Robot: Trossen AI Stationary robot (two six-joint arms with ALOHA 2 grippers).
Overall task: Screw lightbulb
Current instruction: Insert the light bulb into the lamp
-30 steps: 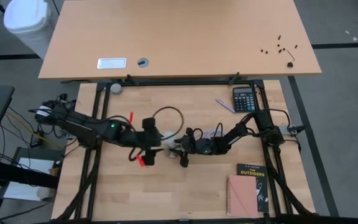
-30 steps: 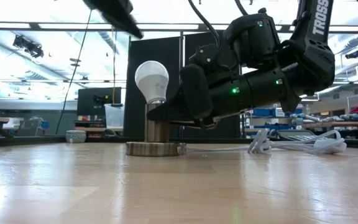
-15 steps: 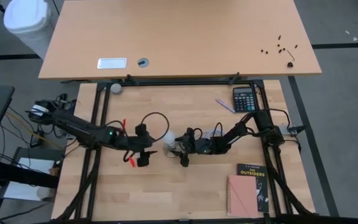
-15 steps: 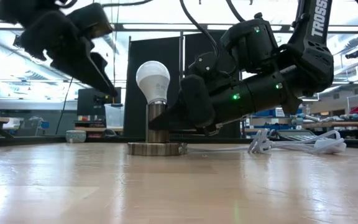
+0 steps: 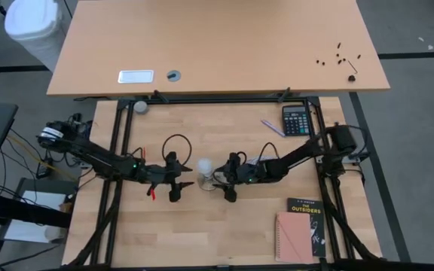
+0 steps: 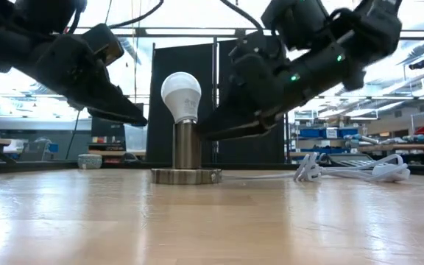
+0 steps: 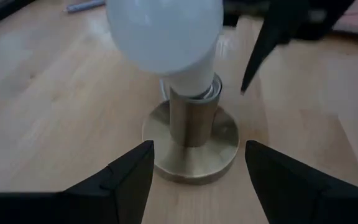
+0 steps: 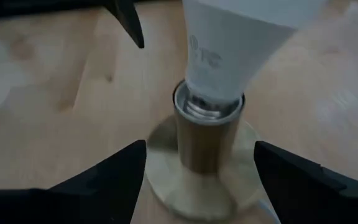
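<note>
White lightbulb [image 6: 180, 96] stands upright in a brushed-metal socket [image 6: 186, 146], grey screw base seated in the socket's tube; socket's round flat foot rests on the wooden table [image 5: 224, 233]. In high view the bulb [image 5: 204, 165] sits approx. mid-table, between the 2 grippers. A white cord [image 6: 352, 171] runs from the socket foot across the tabletop and bunches in loops on the low view's right.

Left gripper [image 5: 173, 186] is just beside the bulb on its left, low over the table, fingers pointing toward it. Jaws spread wide, holding nothing; left wrist view shows both dark fingers [image 7: 126, 180] apart, w/ the socket foot framed in the gap and no contact w/ bulb or socket.

Right gripper [image 5: 228, 187] is just beside the bulb on the opp. side, also low and tilted down toward the socket. Jaws spread wide, nothing gripped; right wrist view shows its fingers [image 8: 114, 174] either side of the socket foot, clear of it.

Farther out: calculator [image 5: 296, 120] near the table's far right corner, pen [image 5: 272, 127] just left of it. Book [image 5: 305, 226] at near right, w/ a pink notebook [image 5: 293, 237] overlapping it.
</note>
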